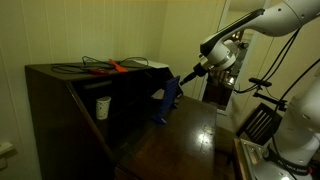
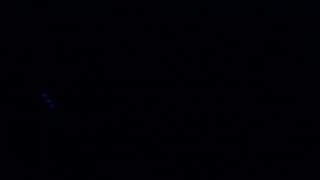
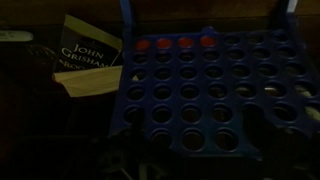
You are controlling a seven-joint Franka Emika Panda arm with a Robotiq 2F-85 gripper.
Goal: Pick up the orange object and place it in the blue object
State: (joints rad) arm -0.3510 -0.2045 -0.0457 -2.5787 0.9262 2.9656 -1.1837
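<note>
The blue object (image 1: 165, 100) is a dark blue upright grid full of round holes, standing tilted at the front of the dark cabinet. It fills the wrist view (image 3: 205, 95). Several holes in its bottom row show red-orange (image 3: 163, 43); I see no loose orange object elsewhere but the orange-red-handled tool on top of the cabinet. My gripper (image 1: 184, 77) hovers just above and beside the grid's top edge. Its jaws are too dark in the wrist view to make out, but they are open and hold nothing. One exterior view is almost black.
A dark wooden cabinet (image 1: 50, 100) has a white cup (image 1: 102, 107) on its shelf. A long orange-red-handled tool with black cables (image 1: 115, 67) lies on top. A John Grisham book (image 3: 85, 55) lies behind the grid. A wooden tabletop (image 1: 195, 135) extends in front.
</note>
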